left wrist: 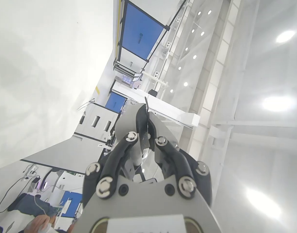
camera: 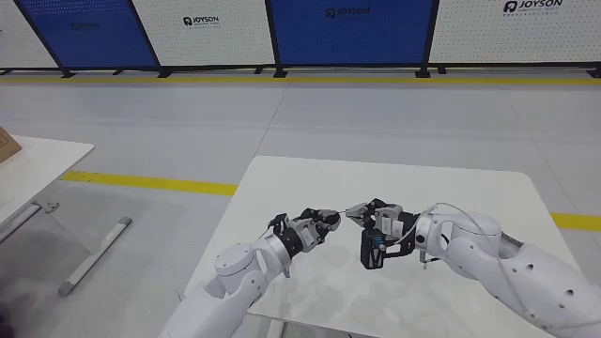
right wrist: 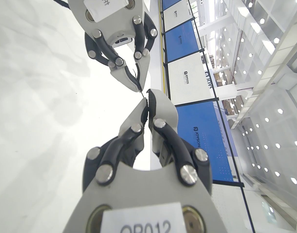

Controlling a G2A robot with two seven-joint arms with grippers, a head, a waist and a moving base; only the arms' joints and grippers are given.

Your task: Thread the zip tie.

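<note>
The left gripper pinches a thin black zip tie in its jaws. The tie's pointed tip meets the right gripper, jaws closed; they hold the tip.

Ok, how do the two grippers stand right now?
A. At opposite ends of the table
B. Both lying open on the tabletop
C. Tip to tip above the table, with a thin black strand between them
C: in the right wrist view the left gripper and the right gripper meet almost tip to tip, both shut, with the zip tie running between their tips above the white table.
</note>
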